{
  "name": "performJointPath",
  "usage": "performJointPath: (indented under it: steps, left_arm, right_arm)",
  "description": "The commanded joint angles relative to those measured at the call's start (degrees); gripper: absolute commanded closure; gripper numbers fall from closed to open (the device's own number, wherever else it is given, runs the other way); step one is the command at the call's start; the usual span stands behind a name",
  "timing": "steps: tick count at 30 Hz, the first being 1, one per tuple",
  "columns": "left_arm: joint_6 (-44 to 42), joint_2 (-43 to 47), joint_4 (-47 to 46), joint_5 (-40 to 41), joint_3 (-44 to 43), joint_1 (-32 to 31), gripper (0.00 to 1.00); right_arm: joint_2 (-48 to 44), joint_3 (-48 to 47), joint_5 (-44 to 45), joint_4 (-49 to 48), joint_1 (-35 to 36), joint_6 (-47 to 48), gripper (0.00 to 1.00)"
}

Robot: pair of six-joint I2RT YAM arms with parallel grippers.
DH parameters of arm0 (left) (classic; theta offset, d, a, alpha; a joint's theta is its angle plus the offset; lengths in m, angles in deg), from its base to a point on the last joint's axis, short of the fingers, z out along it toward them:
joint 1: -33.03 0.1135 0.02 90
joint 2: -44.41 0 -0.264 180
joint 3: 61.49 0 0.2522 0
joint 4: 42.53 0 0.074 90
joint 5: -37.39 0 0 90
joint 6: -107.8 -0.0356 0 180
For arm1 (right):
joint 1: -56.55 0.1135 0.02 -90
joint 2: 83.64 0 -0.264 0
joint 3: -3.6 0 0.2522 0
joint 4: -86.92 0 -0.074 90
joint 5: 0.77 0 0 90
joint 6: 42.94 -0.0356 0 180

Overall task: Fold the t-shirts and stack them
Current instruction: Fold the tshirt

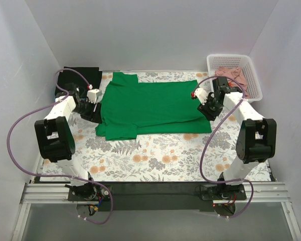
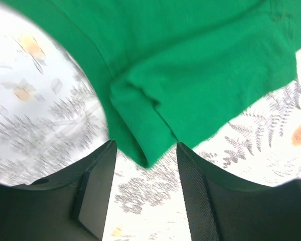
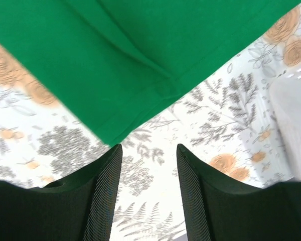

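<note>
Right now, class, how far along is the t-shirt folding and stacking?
Done: a black shirt sits at the back-left corner, seemingly folded. In hand: the green t-shirt lies spread flat, left claw and right claw open at its ends, gripping nothing. Left: folding and stacking it, plus the pink shirt in the basket.

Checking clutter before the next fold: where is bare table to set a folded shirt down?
The wide front strip of flowered table, between the green shirt and the arm bases, is bare. Crowded: both shirt ends, where the left fingers and right fingers sit open; the back left corner holds a black shirt, the back right a basket.
</note>
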Motion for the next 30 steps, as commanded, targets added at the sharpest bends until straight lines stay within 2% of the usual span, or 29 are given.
performJointPath:
  steps: [1,6,9,12,17,20,21,22,23,24,25,29,30]
  left_arm:
    - [2.1,4.5,-1.9,-2.0,5.1,1.1,0.49]
    - [3.8,2.9,-3.3,-3.4,7.2,1.3,0.44]
    - [5.0,2.0,-4.4,-3.4,7.7,1.3,0.43]
    - [5.2,1.4,-5.5,-3.1,8.4,1.3,0.42]
    - [5.4,0.4,-5.8,-2.4,9.4,1.3,0.44]
    - [4.9,-0.4,-5.7,-1.3,10.9,1.3,0.52]
    - [4.9,-0.7,-5.5,-0.9,11.3,1.3,0.56]
    - [4.7,-0.8,-5.0,-0.7,11.8,1.2,0.67]
    - [4.5,-0.7,-4.7,-0.5,12.7,1.2,0.71]
    - [4.2,-0.2,-4.3,-0.6,13.2,1.2,0.75]
    - [4.2,0.2,-4.0,-0.4,13.8,1.3,0.84]
    - [4.1,3.8,-2.7,0.1,17.1,1.3,1.00]
    - [4.1,5.7,-2.4,0.2,18.8,1.3,1.00]
  right_arm:
    - [-3.6,3.5,-3.1,3.5,-0.1,-4.8,0.46]
    - [-1.6,6.0,-3.1,2.5,-0.7,-8.1,0.48]
    - [0.6,5.5,-3.1,0.8,-1.6,-10.4,0.45]
    - [3.1,4.9,-2.9,-0.3,-1.9,-11.7,0.41]
    - [6.1,5.3,-2.2,-1.7,-2.0,-13.1,0.41]
    - [6.9,6.2,-1.8,-2.1,-2.0,-13.2,0.49]
    - [7.1,6.4,-1.7,-2.3,-2.0,-13.3,0.60]
    - [7.2,6.7,-1.4,-2.3,-2.0,-13.2,0.67]
    - [7.3,7.4,-1.1,-2.4,-2.0,-13.1,0.76]
    - [7.2,8.1,-1.1,-2.4,-2.0,-12.9,0.93]
    - [7.0,8.5,-0.9,-2.5,-2.0,-12.7,0.99]
    - [4.1,11.7,0.3,-2.4,-2.2,-11.3,0.99]
    - [3.4,13.5,0.6,-2.3,-2.3,-10.8,0.99]
